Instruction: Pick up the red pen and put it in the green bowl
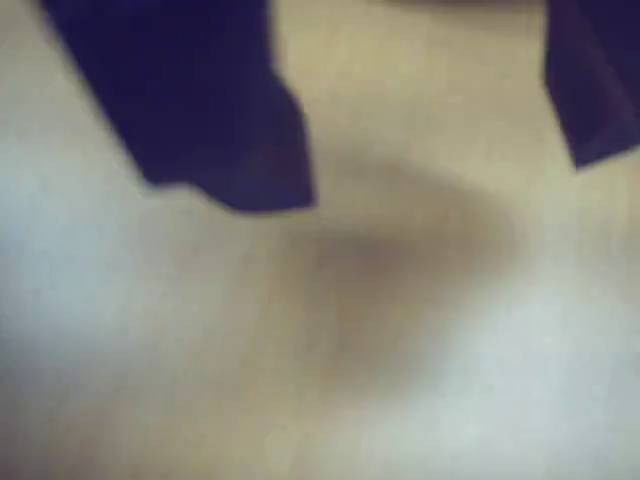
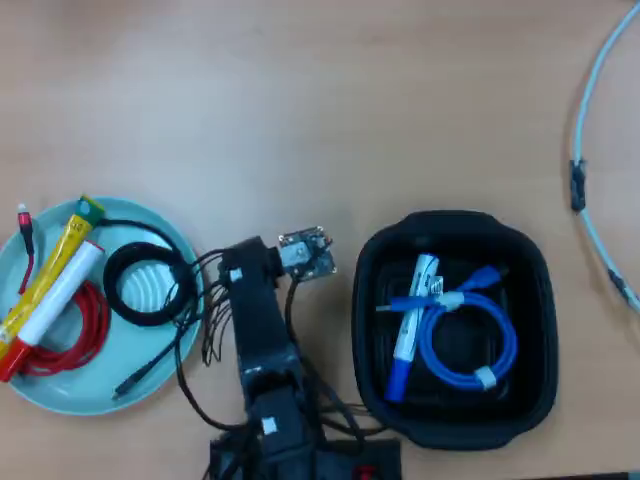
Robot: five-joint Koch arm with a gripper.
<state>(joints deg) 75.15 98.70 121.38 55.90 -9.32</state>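
In the overhead view the green bowl (image 2: 150,385) sits at the lower left. The red pen (image 2: 58,298), white-barrelled with its red cap toward the lower left, lies inside the bowl beside a yellow marker (image 2: 48,272). The arm (image 2: 262,330) is folded at the bottom centre, right of the bowl. In the blurred wrist view my gripper (image 1: 425,180) shows two dark jaws standing apart over bare table, with nothing between them. The pen and the bowl do not show in the wrist view.
A red cable (image 2: 78,340) and a coiled black cable (image 2: 118,290) also lie in the bowl. A black tray (image 2: 535,330) at the right holds a blue-capped white marker (image 2: 412,310) and a blue cable (image 2: 500,345). A pale cable (image 2: 588,190) runs along the right edge.
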